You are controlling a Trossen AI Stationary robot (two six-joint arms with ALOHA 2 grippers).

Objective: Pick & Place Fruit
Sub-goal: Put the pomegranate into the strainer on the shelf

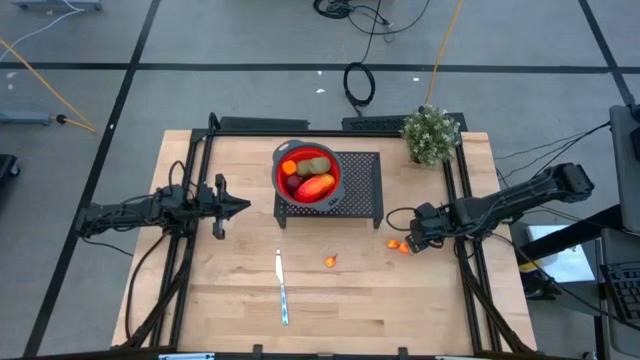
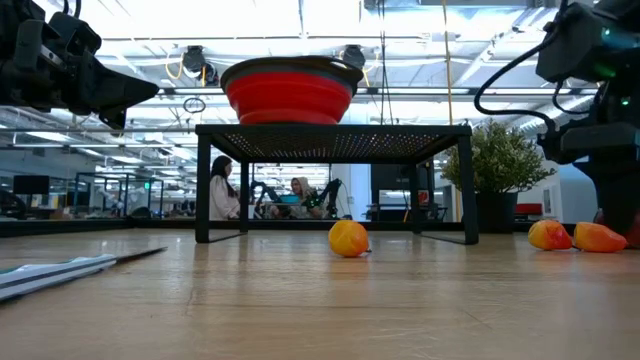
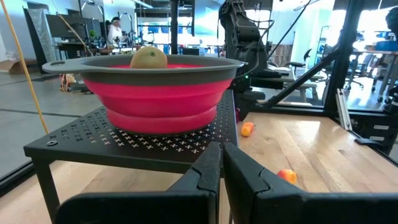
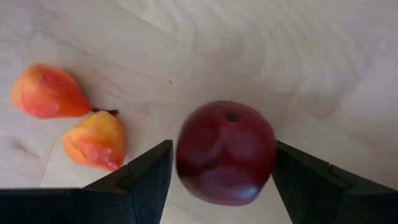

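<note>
Seen from above, the red bowl point(image 1: 308, 172) sits on a black rack point(image 1: 365, 187) by the table's far edge, already holding fruit, while small orange pieces point(image 1: 400, 245) lie loose near the right edge, presumably awaiting collection. At table height, one orange fruit point(image 2: 348, 238) rests before the rack. Left gripper point(image 3: 221, 163) waits pressed together beside the bowl. Right gripper point(image 4: 224, 163) straddles a dark red fruit point(image 4: 226, 151), fingers spread either side, seemingly poised to grasp.
</note>
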